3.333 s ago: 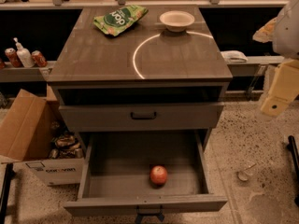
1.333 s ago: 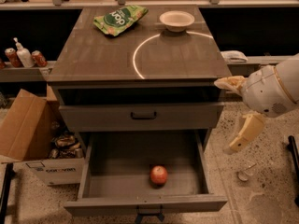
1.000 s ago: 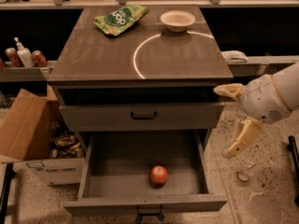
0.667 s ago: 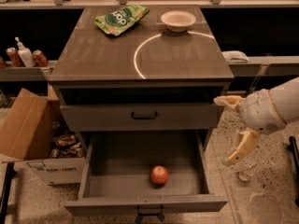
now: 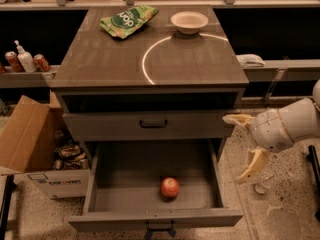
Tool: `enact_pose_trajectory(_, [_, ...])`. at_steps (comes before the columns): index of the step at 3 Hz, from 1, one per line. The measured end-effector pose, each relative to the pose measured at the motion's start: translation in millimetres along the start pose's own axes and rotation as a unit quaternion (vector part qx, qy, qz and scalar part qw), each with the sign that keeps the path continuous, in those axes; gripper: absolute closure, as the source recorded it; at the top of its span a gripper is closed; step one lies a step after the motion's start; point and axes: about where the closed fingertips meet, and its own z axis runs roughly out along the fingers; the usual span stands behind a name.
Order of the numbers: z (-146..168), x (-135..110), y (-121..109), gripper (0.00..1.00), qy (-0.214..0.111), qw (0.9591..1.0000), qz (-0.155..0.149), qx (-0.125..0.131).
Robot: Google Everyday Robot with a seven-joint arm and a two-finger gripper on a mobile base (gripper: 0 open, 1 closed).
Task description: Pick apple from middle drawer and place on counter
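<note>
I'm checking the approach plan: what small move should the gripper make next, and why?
Probably swing the gripper sideways over the open middle drawer, toward the apple. It hangs outside the drawer's right-hand wall with fingers spread, and the apple lies untouched near the drawer's front.

Apple (image 5: pixel 170 187) in mid drawer (image 5: pixel 125 180), claw (image 5: pixel 246 143) splayed just R of it

The grey-brown tabletop (image 5: pixel 115 59) fills the upper middle of the frame. A green snack bag (image 5: pixel 127 20) lies near its top edge, a white bowl (image 5: pixel 189 21) just right of it. The tool (image 5: pixel 246 144) hangs at lower right, fingers spread.
</note>
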Motion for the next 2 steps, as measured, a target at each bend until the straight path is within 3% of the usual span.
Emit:
enact_pose_trajectory(1, [21,26,1,0.00,-0.003,0.9998,0.012,-0.019])
enact_pose_trajectory(2, [63,67,4,0.00,0.004,0.9982,0.029,-0.052])
